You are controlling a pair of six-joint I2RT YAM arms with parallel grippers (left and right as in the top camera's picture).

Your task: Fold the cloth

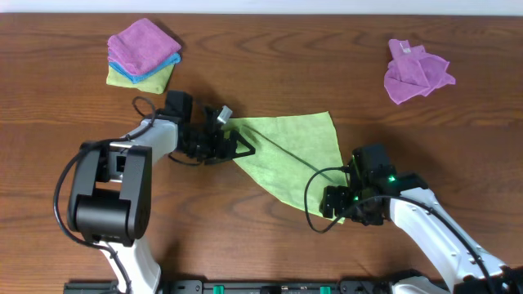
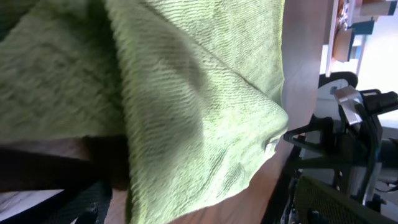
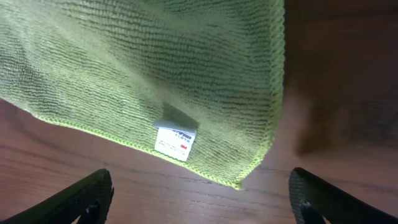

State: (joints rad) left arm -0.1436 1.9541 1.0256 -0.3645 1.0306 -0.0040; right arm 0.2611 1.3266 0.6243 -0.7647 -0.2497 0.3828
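Cloth (image 1: 294, 151) is mid-desk (image 1: 270, 49), lying as a skewed triangle, not a clean fold. My right pincer (image 3: 200, 190) is wide open and holding nothing, low over the wood just short of the corner with the tag (image 3: 176, 138). My left pincer (image 1: 227, 145) is at the opposite, left end, also spread wide. Its wrist view is all bunched fabric, so I can't tell whether cloth sits between the fingers, but nothing looks clamped. Risks: pulling left out with fabric draped on it would likely drag that end and undo the fold. Closing right on the corner could nip one layer only, or just the tag, and peel the layers apart on lift. Edges are off, so another fold on top compounds the skew. Stacked cloths (image 1: 143, 53) and purple cloth (image 1: 417, 69) are well apart, no issue.
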